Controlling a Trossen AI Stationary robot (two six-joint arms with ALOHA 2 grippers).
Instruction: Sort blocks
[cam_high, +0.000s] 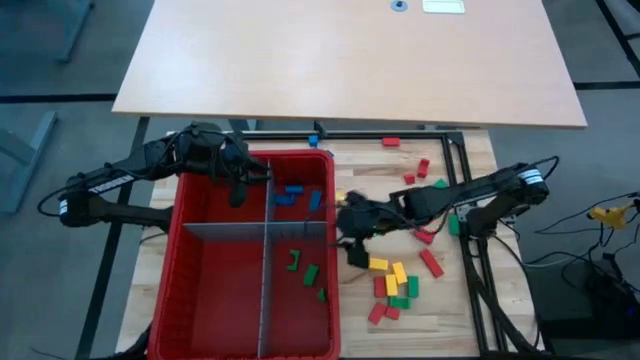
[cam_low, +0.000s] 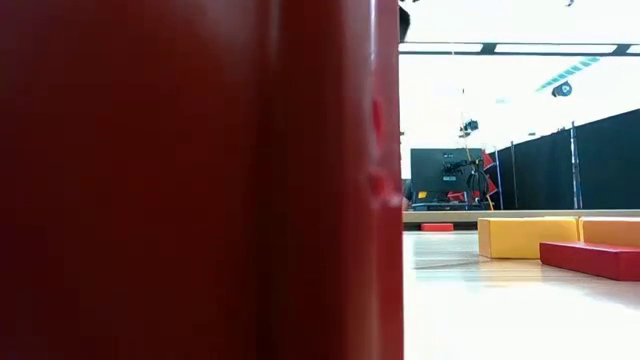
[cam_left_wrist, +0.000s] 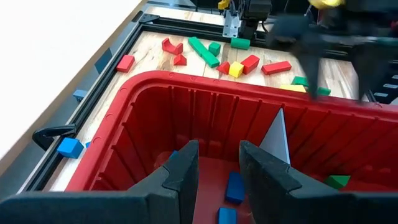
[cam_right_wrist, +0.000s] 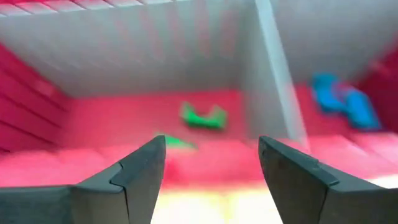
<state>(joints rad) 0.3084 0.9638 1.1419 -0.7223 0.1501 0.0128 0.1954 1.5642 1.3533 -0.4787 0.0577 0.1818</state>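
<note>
Blocks (cam_high: 392, 283) split between the red bin (cam_high: 200, 300) and the bare tabletop (cam_high: 470, 320) beside it. Grey dividers (cam_high: 266, 290) crossing the bin, making four compartments. Blue blocks (cam_high: 293, 193) lying in the bin's far compartment on the side toward the loose pile; green blocks (cam_high: 308, 272) in the near compartment on that same side. No blocks visible in the two compartments on the bin's other side.

Outside the bin, just off its wall: a loose cluster of yellow, red and green blocks, with more red ones (cam_high: 418, 172) scattered farther back, one red block (cam_high: 390, 142) and one blue block (cam_high: 314, 139) near the black frame rail beyond the bin's far rim.

Left pincer (cam_high: 240, 185) hanging over the bin's far rim, above the far compartment beside the blue one, fingers (cam_left_wrist: 180, 177) narrowly parted, nothing between them; blue blocks (cam_left_wrist: 234, 186) just ahead of it. Right pincer (cam_high: 356, 250) at the bin's side wall, between the bin and the loose cluster, fingers (cam_right_wrist: 140, 171) spread wide and empty; green blocks (cam_right_wrist: 203, 116) ahead inside the bin.

Low view mostly blocked by the bin wall (cam_low: 200, 180); only two yellow blocks (cam_low: 525, 236) and two red blocks (cam_low: 595, 258) plain there. Right wrist view blurred.
</note>
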